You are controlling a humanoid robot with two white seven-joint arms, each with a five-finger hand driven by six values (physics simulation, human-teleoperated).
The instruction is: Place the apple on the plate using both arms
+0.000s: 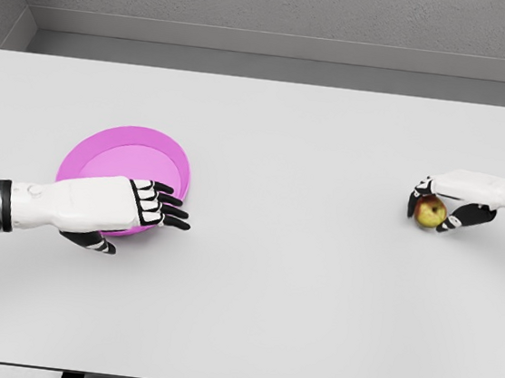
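A red-yellow apple [430,212] rests on the white table at the right. My right hand [433,210] comes in from the right edge and its fingers curl around the apple from above and both sides. A pink plate [128,158] lies at the left of the table. Over its near rim lies my left hand [159,210], its fingers stretched flat and pointing right, its thumb tucked below; it holds nothing.
The white table [269,282] spans the whole view, with a grey wall and floor strip behind its far edge. Nothing else stands on it.
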